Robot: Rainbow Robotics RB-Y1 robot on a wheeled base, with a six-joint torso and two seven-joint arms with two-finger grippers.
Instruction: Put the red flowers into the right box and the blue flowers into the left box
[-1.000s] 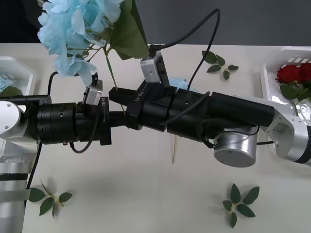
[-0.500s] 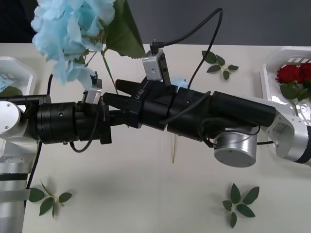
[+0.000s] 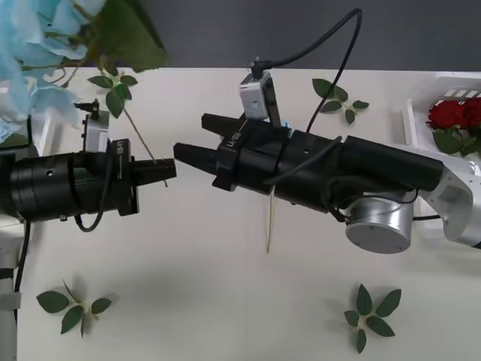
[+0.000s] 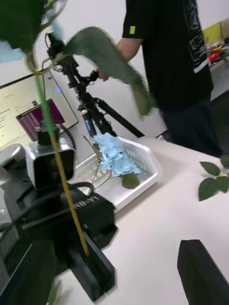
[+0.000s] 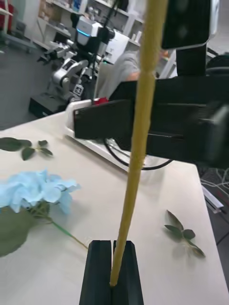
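Note:
My left gripper (image 3: 162,171) is shut on the thin stem (image 5: 136,143) of a blue flower, held above the table. Its pale blue bloom (image 3: 30,45) and broad leaf hang at the top left of the front view. Just to the right, my right gripper (image 3: 192,140) stands open, apart from the stem. In the right wrist view the left box (image 4: 143,167) holds a blue flower (image 4: 112,157). Another blue flower (image 5: 33,190) lies on the table. At the far right, red flowers (image 3: 451,114) lie in the right box (image 3: 415,124).
Loose green leaf sprigs lie on the table at the front left (image 3: 71,304), front right (image 3: 372,316), back middle (image 3: 338,98) and back left (image 3: 113,86). A bare stem (image 3: 269,226) pokes out from under the right arm.
The left gripper has drawn away to the left with the blue flower, whose bloom swung to the top left. The two grippers, overlapping a second ago, now stand apart.

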